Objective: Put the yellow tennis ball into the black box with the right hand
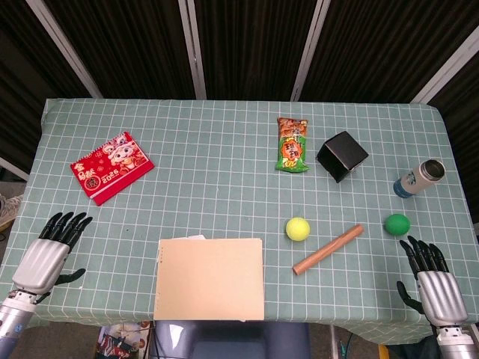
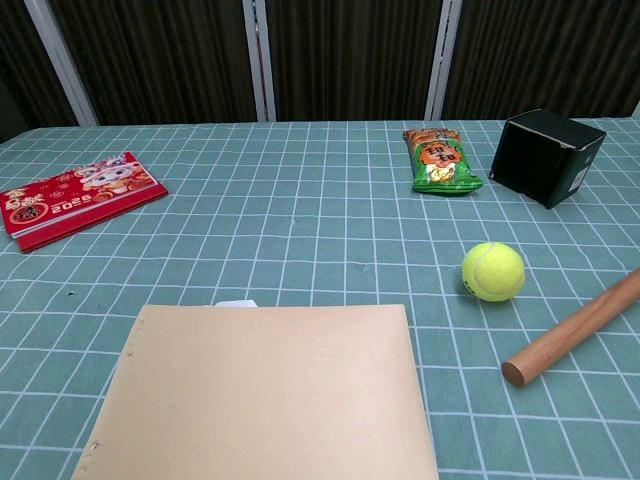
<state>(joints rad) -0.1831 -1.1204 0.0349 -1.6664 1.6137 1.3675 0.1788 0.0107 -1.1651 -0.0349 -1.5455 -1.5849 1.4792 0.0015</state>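
Note:
The yellow tennis ball (image 1: 297, 229) (image 2: 493, 271) lies on the checked tablecloth right of centre. The black box (image 1: 342, 155) (image 2: 547, 156) stands further back and to the right, tilted on the table. My right hand (image 1: 432, 278) hovers at the table's near right corner, fingers spread and empty, well to the right of the ball. My left hand (image 1: 49, 254) hovers at the near left edge, fingers also spread with nothing in them. Neither hand shows in the chest view.
A wooden rod (image 1: 327, 249) (image 2: 573, 328) lies just right of the ball. A green ball (image 1: 397, 224) and a can (image 1: 420, 178) sit at the right. A snack bag (image 1: 292, 144) (image 2: 441, 158), a red packet (image 1: 111, 167) (image 2: 75, 198) and a tan folder (image 1: 210, 278) (image 2: 265, 395) also lie here.

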